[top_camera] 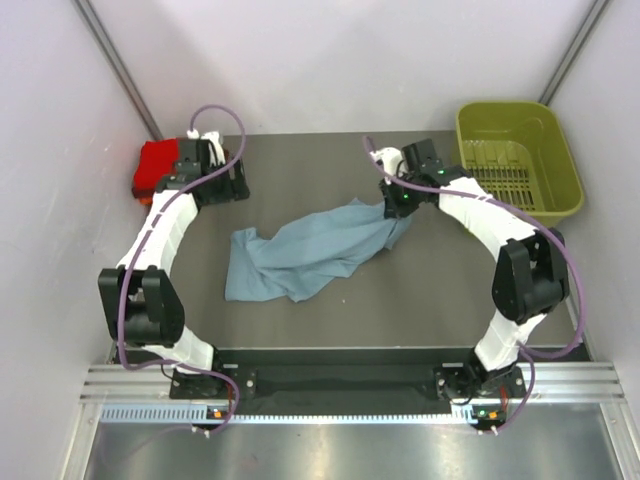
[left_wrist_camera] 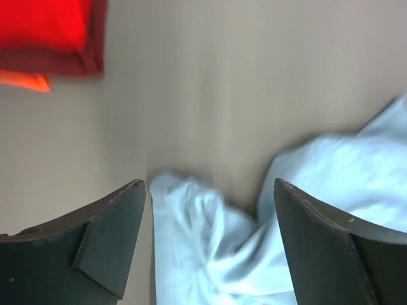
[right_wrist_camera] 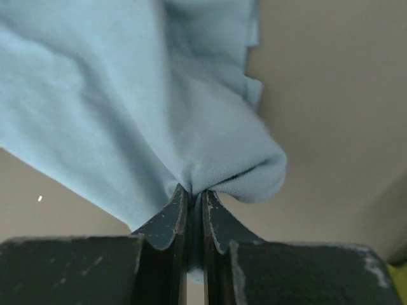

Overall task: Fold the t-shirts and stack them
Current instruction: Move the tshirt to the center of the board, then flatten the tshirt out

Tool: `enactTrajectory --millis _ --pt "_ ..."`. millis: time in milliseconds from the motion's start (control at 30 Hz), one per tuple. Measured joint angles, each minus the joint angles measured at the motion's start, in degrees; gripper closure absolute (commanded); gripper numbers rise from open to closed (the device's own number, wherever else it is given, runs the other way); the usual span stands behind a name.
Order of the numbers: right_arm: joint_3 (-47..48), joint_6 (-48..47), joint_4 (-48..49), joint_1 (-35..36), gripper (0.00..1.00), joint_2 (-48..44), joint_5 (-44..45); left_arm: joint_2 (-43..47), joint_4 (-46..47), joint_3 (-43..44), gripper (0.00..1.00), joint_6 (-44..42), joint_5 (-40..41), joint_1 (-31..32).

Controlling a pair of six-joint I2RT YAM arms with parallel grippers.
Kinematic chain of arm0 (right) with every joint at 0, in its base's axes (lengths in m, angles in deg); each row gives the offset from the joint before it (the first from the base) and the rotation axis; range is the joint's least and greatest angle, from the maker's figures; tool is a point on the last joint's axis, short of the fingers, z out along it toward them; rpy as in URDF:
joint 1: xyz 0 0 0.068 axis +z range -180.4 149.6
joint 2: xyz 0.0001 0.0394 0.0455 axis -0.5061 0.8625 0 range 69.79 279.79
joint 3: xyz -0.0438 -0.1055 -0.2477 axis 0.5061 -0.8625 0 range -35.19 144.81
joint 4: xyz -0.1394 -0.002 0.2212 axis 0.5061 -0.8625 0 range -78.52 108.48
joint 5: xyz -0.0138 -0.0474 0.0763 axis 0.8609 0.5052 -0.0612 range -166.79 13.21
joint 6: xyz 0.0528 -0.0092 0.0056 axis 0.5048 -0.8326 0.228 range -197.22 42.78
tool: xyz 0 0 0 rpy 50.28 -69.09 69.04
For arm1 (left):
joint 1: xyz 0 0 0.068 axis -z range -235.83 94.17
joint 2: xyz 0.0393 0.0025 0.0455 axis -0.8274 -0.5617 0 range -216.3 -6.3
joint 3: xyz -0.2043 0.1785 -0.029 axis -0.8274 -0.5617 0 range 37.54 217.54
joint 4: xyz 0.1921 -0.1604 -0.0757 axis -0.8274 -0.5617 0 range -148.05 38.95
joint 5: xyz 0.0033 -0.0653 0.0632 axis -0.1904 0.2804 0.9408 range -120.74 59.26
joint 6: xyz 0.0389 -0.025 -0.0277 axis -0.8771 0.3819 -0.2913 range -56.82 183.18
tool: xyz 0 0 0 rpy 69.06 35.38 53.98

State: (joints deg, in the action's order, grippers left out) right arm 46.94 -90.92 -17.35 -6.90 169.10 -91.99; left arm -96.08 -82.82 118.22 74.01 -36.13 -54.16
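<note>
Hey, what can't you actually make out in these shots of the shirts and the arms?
Folded red stack: top view, left arm covers part; left wrist view, blurred and cut by the frame corner.
Grey-blue t-shirt: crumpled, folds hide its sleeves and collar.

- One grey-blue t-shirt (top_camera: 310, 250), crumpled, middle of the overhead frame.
- Three folded t-shirts, upper left of the left wrist frame: one bright red t-shirt (left_wrist_camera: 44, 22), one dark red t-shirt (left_wrist_camera: 63, 63), one orange t-shirt (left_wrist_camera: 25, 81).
- One olive-green basket (top_camera: 500, 107), upper right overhead.
- Two arms: left arm (top_camera: 165, 225), right arm (top_camera: 480, 215).
- Two grippers: left gripper (left_wrist_camera: 208, 184), right gripper (right_wrist_camera: 193, 190).
</note>
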Motion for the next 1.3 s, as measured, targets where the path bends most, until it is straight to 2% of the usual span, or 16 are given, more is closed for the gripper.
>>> enactTrajectory --millis 133,267,367,400,567,633,700,767,800,900,1033,1200,1300 --pt "0.4 -0.4 -1.5 -2.8 1.00 -0.1 -0.7 0.0 -1.8 -7.3 0.16 1.4 -1.1 0.0" --pt "4.0 -1.4 -7.2 -2.6 1.00 -0.1 -3.3 -0.1 -5.3 -13.3 0.19 4.5 -2.8 -0.1" --pt "6.3 -1.6 -9.5 -2.5 1.00 -0.2 -5.7 -0.9 -6.3 -15.6 0.21 7.4 -4.3 -0.1" --pt "6.3 -1.5 -9.7 -2.5 1.00 -0.3 -6.2 -1.5 -6.3 -16.0 0.25 8.2 -4.7 -0.1" --pt "6.1 -1.2 -11.1 -2.2 1.00 -0.3 -7.5 -7.5 -4.9 -16.1 0.28 10.8 -7.2 -0.2" --pt "6.1 -1.2 -11.1 -2.2 1.00 -0.3 -7.4 -9.9 -4.7 -15.3 0.42 11.3 -7.6 -0.2" --pt "6.1 -1.2 -11.0 -2.2 1.00 -0.3 -7.3 -12.3 -4.3 -13.8 0.53 11.8 -8.3 -0.3" --pt "6.1 -1.2 -10.8 -2.2 1.00 -0.3 -6.9 -14.1 -3.7 -12.1 0.78 12.1 -9.2 -0.3" --pt "6.1 -1.2 -10.8 -2.2 1.00 -0.2 -6.7 -14.7 -3.5 -11.3 0.98 12.2 -9.4 -0.3" --pt "6.1 -1.2 -10.2 -2.2 1.00 -0.2 -5.4 -16.1 -2.9 -8.6 1.00 12.1 -10.0 -0.3" --pt "8.3 -1.0 -9.2 -2.9 1.00 1.6 -3.4 -19.7 -2.8 -0.2 1.00 11.7 -10.0 -0.3" --pt "24.2 -1.4 -7.5 -5.7 1.00 13.2 1.1 -27.1 -0.2 18.0 1.00 9.3 -8.9 -0.3" --pt "35.3 -1.4 -6.3 -8.0 1.00 20.3 4.0 -28.8 1.5 25.4 1.00 7.5 -7.6 -0.3"
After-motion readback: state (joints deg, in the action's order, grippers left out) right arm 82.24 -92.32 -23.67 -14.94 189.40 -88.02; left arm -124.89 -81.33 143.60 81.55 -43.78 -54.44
